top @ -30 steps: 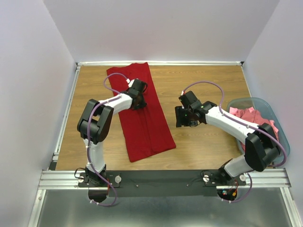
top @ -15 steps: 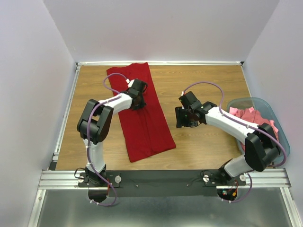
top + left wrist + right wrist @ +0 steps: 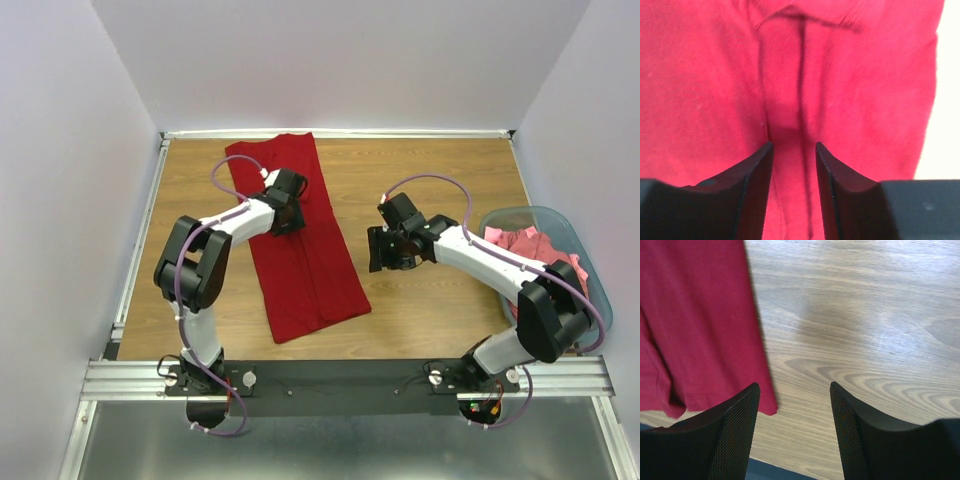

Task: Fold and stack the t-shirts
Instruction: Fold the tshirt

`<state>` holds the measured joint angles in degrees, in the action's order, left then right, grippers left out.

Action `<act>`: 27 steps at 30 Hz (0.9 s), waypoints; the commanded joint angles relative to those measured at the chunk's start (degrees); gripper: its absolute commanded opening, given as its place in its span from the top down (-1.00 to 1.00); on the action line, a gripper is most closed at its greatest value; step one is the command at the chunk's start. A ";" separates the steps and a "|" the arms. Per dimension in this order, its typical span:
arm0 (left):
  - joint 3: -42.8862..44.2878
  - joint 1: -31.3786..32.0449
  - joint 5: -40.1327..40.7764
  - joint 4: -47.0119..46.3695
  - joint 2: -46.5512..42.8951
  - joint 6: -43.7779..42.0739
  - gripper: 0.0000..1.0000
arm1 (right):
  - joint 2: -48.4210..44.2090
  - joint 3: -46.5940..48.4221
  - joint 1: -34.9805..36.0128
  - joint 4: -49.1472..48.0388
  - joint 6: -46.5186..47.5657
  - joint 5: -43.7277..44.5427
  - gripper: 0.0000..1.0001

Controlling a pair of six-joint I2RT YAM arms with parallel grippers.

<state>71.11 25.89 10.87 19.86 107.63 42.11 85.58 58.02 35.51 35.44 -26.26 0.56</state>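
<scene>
A dark red t-shirt point(image 3: 305, 250) lies folded into a long strip on the left half of the wooden table point(image 3: 440, 180). My left gripper point(image 3: 287, 207) is low over its upper part. In the left wrist view the left gripper point(image 3: 792, 146) is open, with flat red cloth point(image 3: 850, 90) and a dark crease between its fingers. My right gripper point(image 3: 380, 256) is open and empty over bare wood, just right of the shirt. The right wrist view shows the right gripper point(image 3: 794, 386) with the shirt's hem corner point(image 3: 705, 340) to its left. Salmon-pink t-shirts point(image 3: 528, 246) lie crumpled in the basket.
The grey-blue plastic basket point(image 3: 590, 262) stands at the table's right edge beside the right arm. White walls close the table on three sides. The black base rail point(image 3: 330, 375) runs along the near edge.
The left arm's elbow has swung left and its gripper has shifted slightly on the red shirt. The right gripper has barely moved.
</scene>
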 commanded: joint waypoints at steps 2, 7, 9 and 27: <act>-3.96 0.21 1.17 2.20 -7.25 1.22 -0.11 | 0.38 -0.10 -0.35 -2.39 1.04 -4.86 -0.32; -8.96 3.80 -1.55 2.20 -14.45 2.98 -0.12 | 1.69 -1.06 -0.35 -4.15 0.51 -8.90 -0.31; -12.56 4.69 -2.43 2.20 -16.66 4.82 -0.12 | 2.22 -2.03 -0.18 -5.82 -0.19 -12.41 -0.29; -38.50 10.23 -13.77 0.71 -30.99 10.80 0.49 | 11.27 -4.58 6.77 -10.92 -1.95 -18.48 0.21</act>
<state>35.46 34.83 0.73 20.80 76.77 51.99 95.04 54.37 40.99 25.67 -27.62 -15.59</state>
